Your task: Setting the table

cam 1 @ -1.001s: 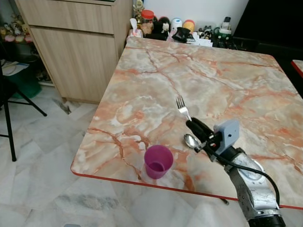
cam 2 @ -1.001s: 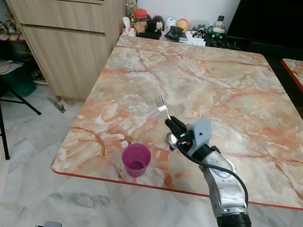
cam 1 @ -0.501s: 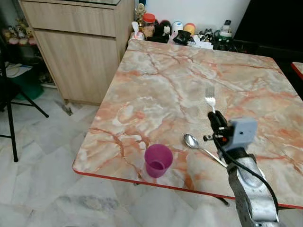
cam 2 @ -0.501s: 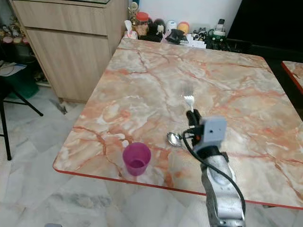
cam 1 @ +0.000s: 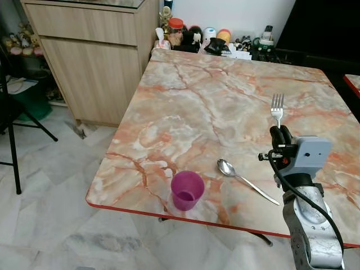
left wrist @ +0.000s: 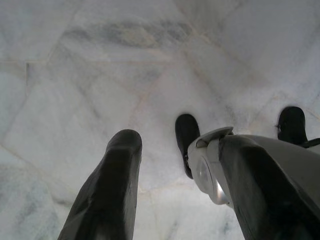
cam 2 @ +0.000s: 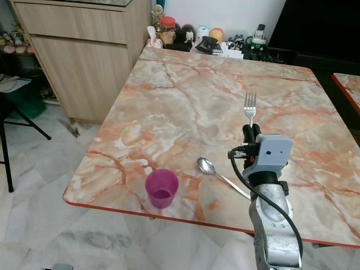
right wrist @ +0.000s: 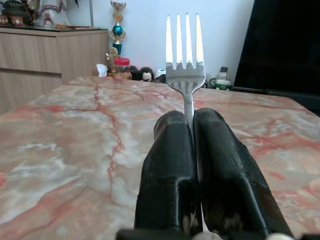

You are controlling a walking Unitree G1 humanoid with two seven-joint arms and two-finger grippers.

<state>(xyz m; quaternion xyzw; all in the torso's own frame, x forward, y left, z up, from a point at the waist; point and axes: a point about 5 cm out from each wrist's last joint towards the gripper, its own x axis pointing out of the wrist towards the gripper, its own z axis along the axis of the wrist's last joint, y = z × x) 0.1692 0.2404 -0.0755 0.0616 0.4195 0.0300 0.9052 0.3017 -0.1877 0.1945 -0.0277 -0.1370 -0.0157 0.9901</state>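
Your right gripper (cam 1: pixel 280 134) is clenched on a silver metal fork (cam 1: pixel 277 107), tines up, at the right of the frame over the orange-veined marble table (cam 1: pixel 197 107). Lower centre, a silver spoon (cam 1: pixel 245 180) lies flat on the marble — just left of it, a translucent purple plastic cup (cam 1: pixel 187 190) stands upright near the front edge. Your left gripper (left wrist: pixel 180 195) hangs idle over the pale marble floor (left wrist: pixel 100 60), fingers spread apart.
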